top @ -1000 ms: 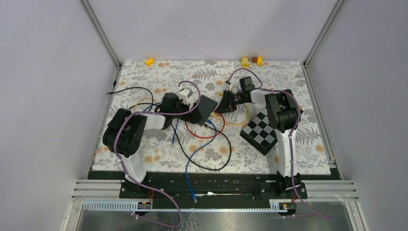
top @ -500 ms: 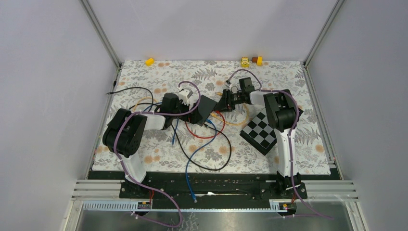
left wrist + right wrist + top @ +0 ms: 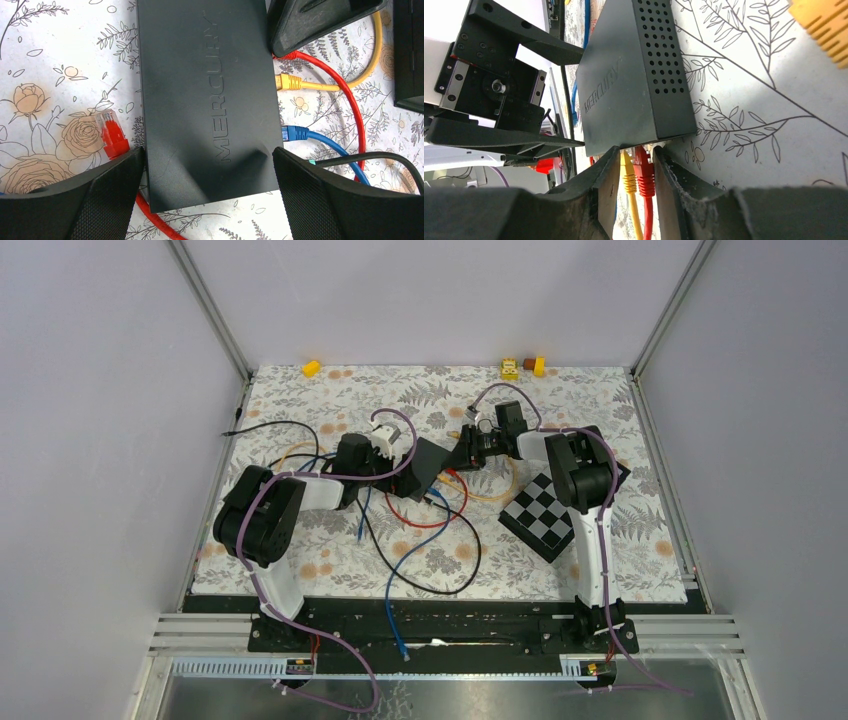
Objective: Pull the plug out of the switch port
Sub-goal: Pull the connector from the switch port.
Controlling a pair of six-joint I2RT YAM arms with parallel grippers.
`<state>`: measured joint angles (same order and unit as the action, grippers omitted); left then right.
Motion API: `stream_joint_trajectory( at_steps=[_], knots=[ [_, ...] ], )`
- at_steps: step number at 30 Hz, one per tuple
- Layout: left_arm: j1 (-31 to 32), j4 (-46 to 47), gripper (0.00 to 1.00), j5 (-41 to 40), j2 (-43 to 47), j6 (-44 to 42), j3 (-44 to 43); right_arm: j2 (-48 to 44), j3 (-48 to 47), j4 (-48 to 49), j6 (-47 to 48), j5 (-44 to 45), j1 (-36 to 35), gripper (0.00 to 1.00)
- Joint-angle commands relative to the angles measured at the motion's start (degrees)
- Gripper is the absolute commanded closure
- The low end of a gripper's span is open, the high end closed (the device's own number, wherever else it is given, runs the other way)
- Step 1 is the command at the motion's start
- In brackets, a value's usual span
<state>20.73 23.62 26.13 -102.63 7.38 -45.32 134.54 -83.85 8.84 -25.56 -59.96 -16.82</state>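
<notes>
From above, the left gripper [image 3: 403, 462] reaches over the black switch [image 3: 425, 468] mid-table, with the right gripper [image 3: 463, 454] at the switch's 3 o'clock.

Left wrist: its fingers [image 3: 100, 200] are spread wide and straddle the switch. The red plug [image 3: 285, 54] sits in a port at 2 o'clock, above the yellow plug [image 3: 287, 81].

Right wrist: the jaws are half-closed around the red plug, but actual grip is unclear.

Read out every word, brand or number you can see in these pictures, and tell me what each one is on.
"MERCURY": raised letters on the top of the black switch, readable in both wrist views.
No other text shows. In the top view the lettering is too small to read.
</notes>
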Motion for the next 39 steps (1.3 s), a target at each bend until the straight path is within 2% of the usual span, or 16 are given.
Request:
stream_joint_trajectory(
  at_steps=[1, 10, 25, 39],
  knots=[
    [1.2, -1.1, 0.02, 3.9, -0.1, 1.0, 0.7, 2.8, 0.4, 0.3, 3.5, 0.4, -1.2, 0.62],
    [1.2, -1.3, 0.02, 3.8, 0.1, 0.8, 0.8, 3.9, -2.4, -1.9, 7.3, -3.2, -0.9, 0.63],
    [1.2, -1.2, 0.02, 3.8, -0.3, 0.8, 0.8, 6.0, -4.4, -1.7, 7.4, -6.0, 0.0, 0.7],
    [1.2, -0.9, 0.02, 4.3, -0.2, 0.9, 1.0, 6.9, -6.1, -1.1, 7.4, -7.8, 0.5, 0.71]
  ],
)
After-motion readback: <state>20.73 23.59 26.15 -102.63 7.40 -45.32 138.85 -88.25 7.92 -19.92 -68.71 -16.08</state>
